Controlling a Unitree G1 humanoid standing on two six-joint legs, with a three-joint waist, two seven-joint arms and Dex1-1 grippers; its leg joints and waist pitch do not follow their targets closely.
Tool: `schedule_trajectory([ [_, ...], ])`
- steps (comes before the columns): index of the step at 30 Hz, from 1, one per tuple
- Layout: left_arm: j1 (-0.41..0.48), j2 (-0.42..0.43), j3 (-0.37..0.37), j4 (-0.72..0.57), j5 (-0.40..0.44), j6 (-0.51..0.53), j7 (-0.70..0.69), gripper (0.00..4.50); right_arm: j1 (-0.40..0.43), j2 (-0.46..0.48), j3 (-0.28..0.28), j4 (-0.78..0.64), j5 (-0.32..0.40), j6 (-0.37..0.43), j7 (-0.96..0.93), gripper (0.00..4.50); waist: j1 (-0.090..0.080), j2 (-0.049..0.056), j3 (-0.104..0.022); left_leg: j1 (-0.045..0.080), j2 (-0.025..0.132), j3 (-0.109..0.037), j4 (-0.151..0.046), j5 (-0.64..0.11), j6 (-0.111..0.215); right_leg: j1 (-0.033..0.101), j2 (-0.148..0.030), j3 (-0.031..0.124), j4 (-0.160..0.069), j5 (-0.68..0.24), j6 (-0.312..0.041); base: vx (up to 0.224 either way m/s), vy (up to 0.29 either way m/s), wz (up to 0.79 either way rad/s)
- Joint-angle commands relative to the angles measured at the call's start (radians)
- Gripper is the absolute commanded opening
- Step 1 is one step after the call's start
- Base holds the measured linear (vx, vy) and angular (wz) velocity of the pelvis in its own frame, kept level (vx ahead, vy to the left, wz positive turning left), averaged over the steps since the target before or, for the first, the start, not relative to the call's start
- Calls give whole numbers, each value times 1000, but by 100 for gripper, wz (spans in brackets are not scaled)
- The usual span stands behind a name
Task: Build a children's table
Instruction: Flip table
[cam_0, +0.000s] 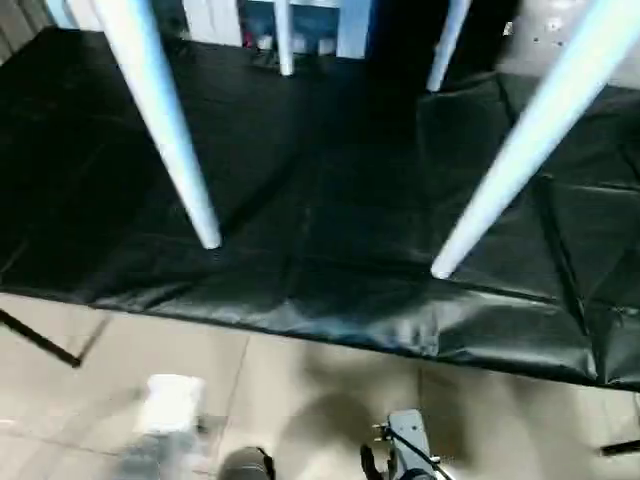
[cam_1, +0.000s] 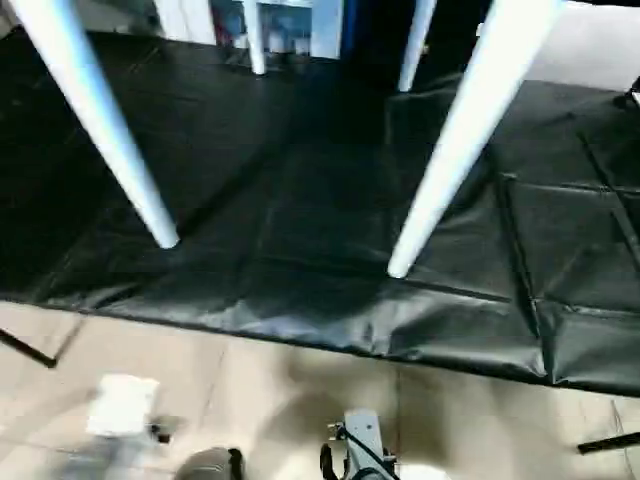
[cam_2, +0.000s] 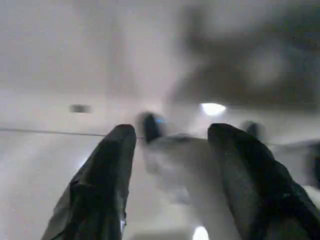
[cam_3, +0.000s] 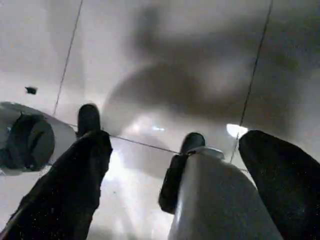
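table legs (cam_0: 170, 130) stand on black sheet (cam_0: 330, 230), well ahead of my claws | left claw (cam_2: 172, 165) half open, empty | right claw (cam_3: 175, 175) wide open, empty

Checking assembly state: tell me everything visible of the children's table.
The children's table shows as four white, smooth plastic-looking tube legs, tapering downward. Two near legs slant across the head views, the left-hand tip and the right-hand tip resting on the black wrinkled sheet. Two far legs stand behind. The top lies above the picture's edge.
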Motion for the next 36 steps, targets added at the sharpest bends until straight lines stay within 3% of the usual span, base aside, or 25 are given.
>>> schedule_trajectory([
  [1, 1, -22, -25, -15, 19, 13, 22, 267, -12, 36, -11, 38, 20, 55, 78, 450, -12, 19, -24, 21, 71, -15, -94, -178, 96, 18, -63, 28, -60, 160, -270, 0, 0, 0],
  [2, 1, -24, -26, -15, 20, 13, 22, 267, -16, 29, -14, 37, 22, 58, 84, 450, -13, 16, -25, 18, 70, -18, -93, -167, 92, 22, -65, 27, -57, 194, -264, 0, 0, 0],
  [3, 13, -59, -37, -30, 22, 15, 20, 267, -106, -130, -70, 18, 68, 58, 215, 450, -14, 12, -22, 16, 69, -17, -89, -137, 94, 22, -65, 27, -53, 252, -266, 0, 0, 0],
  [4, 13, -59, -37, -30, 22, 15, 20, 267, -106, -130, -70, 18, 68, 58, 215, 450, -18, 11, -19, 13, 71, -18, -93, -155, 98, 25, -65, 25, -52, 257, -269, 0, 0, 0],
  [5, 17, -67, -34, -36, 21, 16, 8, 267, -122, -161, -88, 8, 82, 45, 242, 450, -19, 2, -21, 17, 72, -17, -88, -138, 97, 28, -65, 24, -54, 278, -270, 0, 0, 0],
  [6, 21, -84, -23, -47, 8, 9, -19, 267, -134, -178, -121, -4, 110, 32, 246, 450, -21, -9, -19, 11, 64, -11, -78, -86, 120, 33, -68, 26, -50, 326, -272, 0, 0, 0],
  [7, 20, -102, 0, -57, -15, 12, -50, 267, -137, -182, -156, -14, 138, 28, 236, 450, -24, -8, -15, 9, 59, -5, -74, -64, 146, 29, -72, 30, -50, 345, -276, 0, 0, 0],
  [9, 20, -102, 0, -57, -15, 12, -50, 267, -137, -182, -156, -14, 138, 28, 236, 450, -23, 0, -14, 15, 62, -1, -73, -69, 158, 22, -75, 29, -54, 319, -287, 0, 0, 0],
  [11, 4, -114, 3, -45, -17, 33, -38, 267, -153, -180, -161, 5, 135, 93, 235, 450, -27, -2, -12, 13, 67, -1, -75, -63, 160, 23, -71, 26, -51, 312, -304, 0, 0, 0],
  [13, -1, -115, -4, -41, -12, 43, -35, 267, -155, -178, -148, 14, 120, 111, 241, 450, -30, -10, -14, 11, 65, 3, -68, -27, 173, 24, -69, 27, -45, 348, -323, 0, 0, 0],
  [16, -6, -115, -13, -33, -4, 60, -30, 267, -152, -173, -129, 28, 98, 134, 247, 450, -31, -13, -20, 9, 64, 6, -60, 31, 201, 23, -66, 26, -37, 413, -328, 0, 0, 0],
  [18, 0, -111, -22, -35, 7, 41, -19, 267, -142, -165, -120, 47, 90, 136, 258, 450, -31, -9, -19, 10, 66, 6, -58, 42, 218, 17, -66, 23, -36, 421, -333, 0, 0, 0],
  [22, 14, -92, -5, -48, 6, 32, -27, 267, -117, -144, -140, 62, 92, 133, 256, 450, -30, -9, -15, 10, 71, 6, -66, -16, 210, 15, -70, 23, -44, 334, -336, 0, 0, 0],
  [26, 24, -71, 0, -43, 9, 51, -33, 267, -89, -129, -129, 75, 74, 146, 226, 450, -28, 0, -12, 12, 74, 5, -75, -66, 177, 11, -70, 26, -51, 253, -335, 0, 0, 0],
  [28, 29, -64, -2, -39, 11, 51, -39, 267, -73, -123, -120, 81, 63, 158, 213, 450, -27, 0, -15, 13, 73, 5, -74, -50, 170, 12, -69, 25, -50, 268, -331, 0, 0, 0],
  [32, 29, -60, -3, -37, 10, 51, -40, 267, -67, -120, -120, 85, 63, 165, 210, 450, -25, 3, -14, 14, 74, 7, -79, -88, 146, 10, -71, 28, -53, 246, -326, 0, 0, 0],
  [36, 28, -58, -4, -36, 9, 53, -40, 267, -67, -119, -122, 88, 65, 170, 210, 450, -25, 2, -15, 12, 72, 7, -78, -80, 142, 12, -71, 27, -51, 280, -320, 0, 0, 0],
])
